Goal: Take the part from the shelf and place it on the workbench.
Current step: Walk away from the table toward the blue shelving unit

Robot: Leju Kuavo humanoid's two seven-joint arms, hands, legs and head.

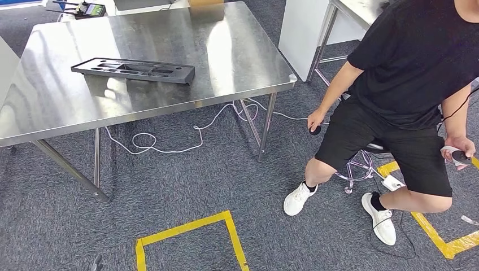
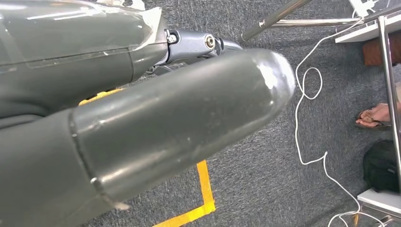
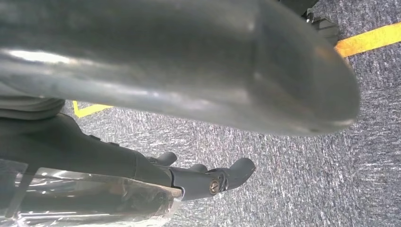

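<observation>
Workbench (image 1: pixel 237 62) carries a black tray (image 1: pixel 134 70); no shelf shows, so I judge turning toward one comes first. Left hand (image 2: pixel 189 118) and right hand (image 3: pixel 198 85) hang over carpet, grasping nothing, fingers uncurled

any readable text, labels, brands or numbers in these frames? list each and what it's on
None readable.
Device at the far edge of the steel table: its screen is too small and blurred to read.
Black tray on the table: no markings visible.
Yellow floor tape: plain lines, no lettering.
Person's black shirt: no print visible.
</observation>
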